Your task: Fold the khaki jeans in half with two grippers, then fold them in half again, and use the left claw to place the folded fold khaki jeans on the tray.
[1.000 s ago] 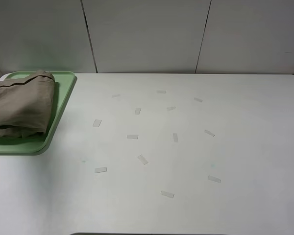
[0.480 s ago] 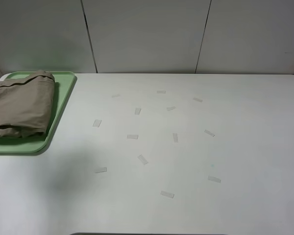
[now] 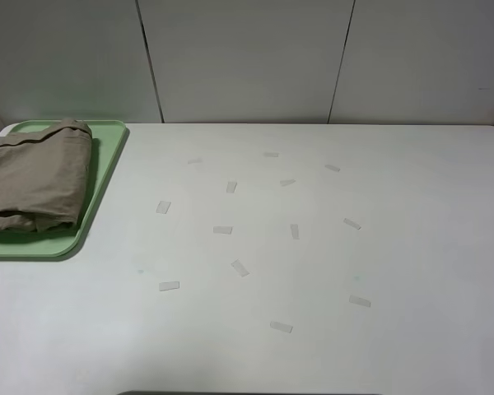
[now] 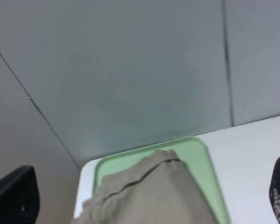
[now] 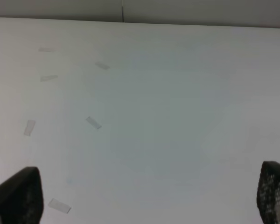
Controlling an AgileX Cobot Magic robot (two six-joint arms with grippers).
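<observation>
One folded pair of khaki-tan cotton shorts (image 3: 34,174) lies on the flat light-green plastic tray (image 3: 107,164) at the white table's (image 3: 313,263) far left corner. Both black pincer grippers, left (image 4: 144,205) and right (image 5: 144,196), are raised with fingers spread wide, holding nothing.

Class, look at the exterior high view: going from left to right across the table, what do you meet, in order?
Folded khaki jeans → right rim of the green tray → scattered tape strips → bare white table.
</observation>
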